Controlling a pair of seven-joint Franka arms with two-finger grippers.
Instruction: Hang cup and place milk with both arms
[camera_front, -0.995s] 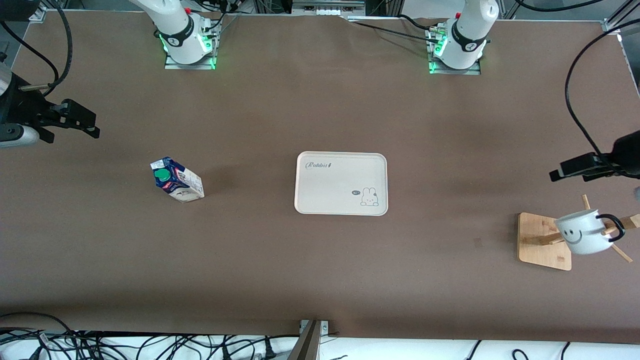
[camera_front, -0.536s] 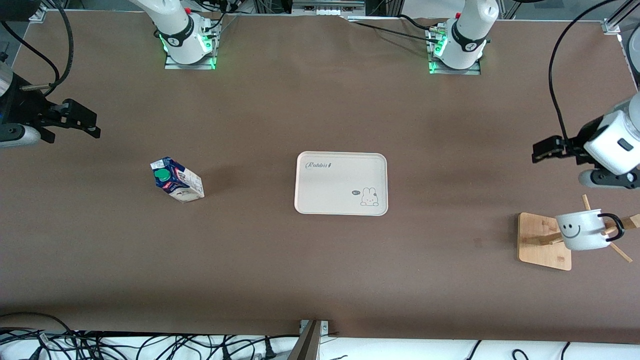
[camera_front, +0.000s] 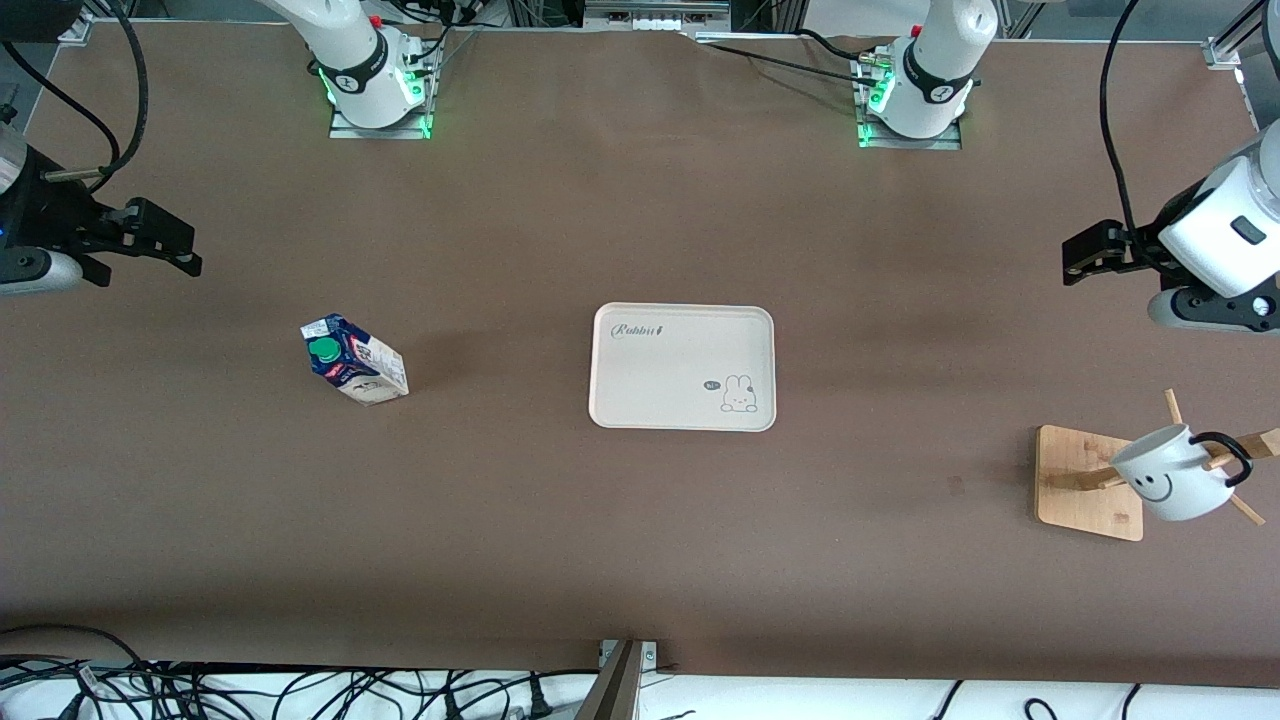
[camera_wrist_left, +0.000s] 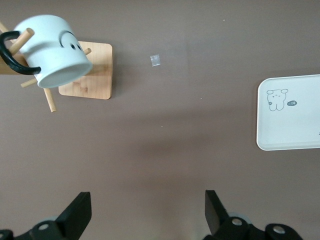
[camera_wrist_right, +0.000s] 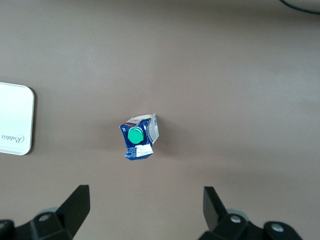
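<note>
Two black two-finger grippers hang empty over the matte brown table (camera_front: 560, 200), both with their fingers spread wide. Take the rounded-corner cream tray (camera_front: 683, 367), smooth and printed with a small rabbit, as the landmark at mid-table. Toward the right arm's end from the tray stands the milk (camera_front: 353, 359), a small gable-top carton with a glossy dark blue top, round green cap and cream-white lower body; it sits on the table well apart from the tray. The right gripper (camera_front: 165, 241) is over bare table past the carton, toward that same end. Toward the left arm's end from the tray is a wooden rack (camera_front: 1088, 482) with a flat square base and thin pegs. The cup (camera_front: 1170, 473), glazed white ceramic with a drawn smiley, hangs tilted from a peg by its black loop handle. The left gripper (camera_front: 1087, 254) is over bare table near the rack.
</note>
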